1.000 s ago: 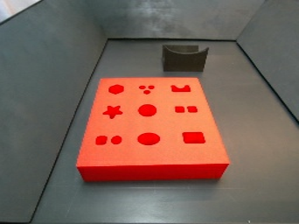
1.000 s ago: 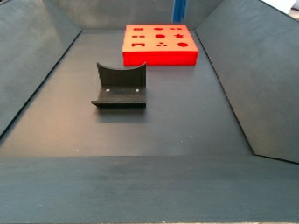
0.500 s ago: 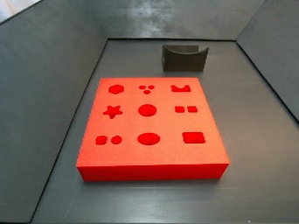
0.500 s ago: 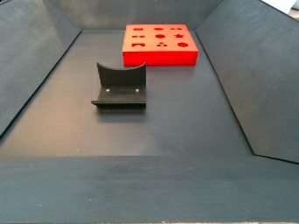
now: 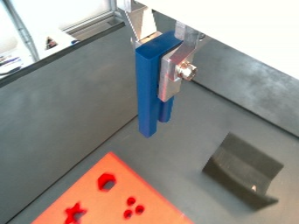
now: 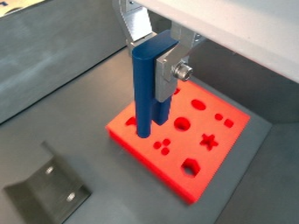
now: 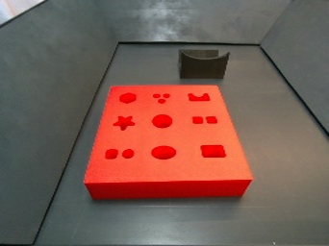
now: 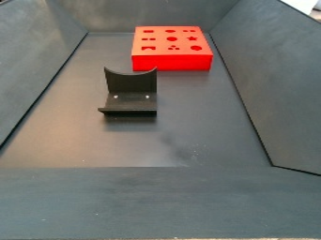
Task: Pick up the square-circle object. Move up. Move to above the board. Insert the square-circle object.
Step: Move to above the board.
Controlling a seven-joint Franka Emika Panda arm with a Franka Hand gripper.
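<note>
Aloft, gripper clamped tight on the square-circle object — high above the board.

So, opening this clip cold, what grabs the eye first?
The red board with its cut-out shapes dominates the grey floor in both side views. In both wrist views the gripper hangs high above the floor, shut on the blue square-circle object, which hangs down from it. The dark fixture stands on the floor apart from the board.
</note>
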